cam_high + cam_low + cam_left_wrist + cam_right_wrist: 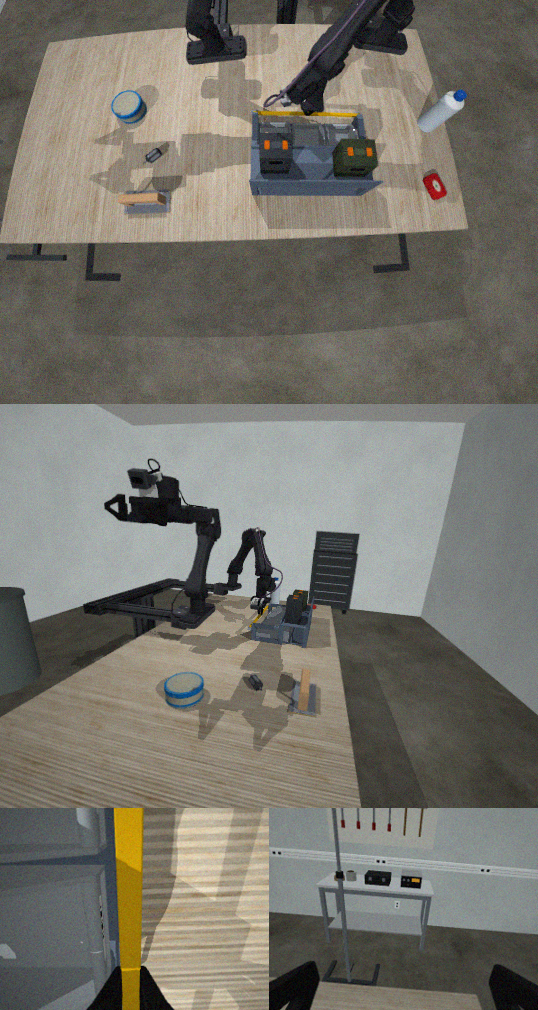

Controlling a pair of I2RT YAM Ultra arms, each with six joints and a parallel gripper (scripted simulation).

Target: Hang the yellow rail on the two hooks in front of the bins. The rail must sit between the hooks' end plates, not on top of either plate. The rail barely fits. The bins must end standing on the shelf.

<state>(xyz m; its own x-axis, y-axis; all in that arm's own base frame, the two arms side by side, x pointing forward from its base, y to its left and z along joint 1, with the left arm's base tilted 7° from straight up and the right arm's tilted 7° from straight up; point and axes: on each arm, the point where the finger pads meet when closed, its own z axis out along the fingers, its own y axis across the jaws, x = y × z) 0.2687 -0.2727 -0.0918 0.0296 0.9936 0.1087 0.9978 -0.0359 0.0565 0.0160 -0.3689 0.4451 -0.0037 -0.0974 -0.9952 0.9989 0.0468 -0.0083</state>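
Observation:
The yellow rail runs along the edge of the blue-grey shelf. My left gripper is shut on the rail near its middle. The hooks and end plates cannot be made out, so I cannot tell whether the rail sits between the plates. Greyish see-through bins stand in the shelf behind the rail. A black box and a green box with orange latches stand further in, upright. My right gripper is open and empty, high above the table's edge.
A blue-rimmed round tin, a small dark object and a wooden-handled float lie away from the shelf. A white bottle and a red object are on its other side.

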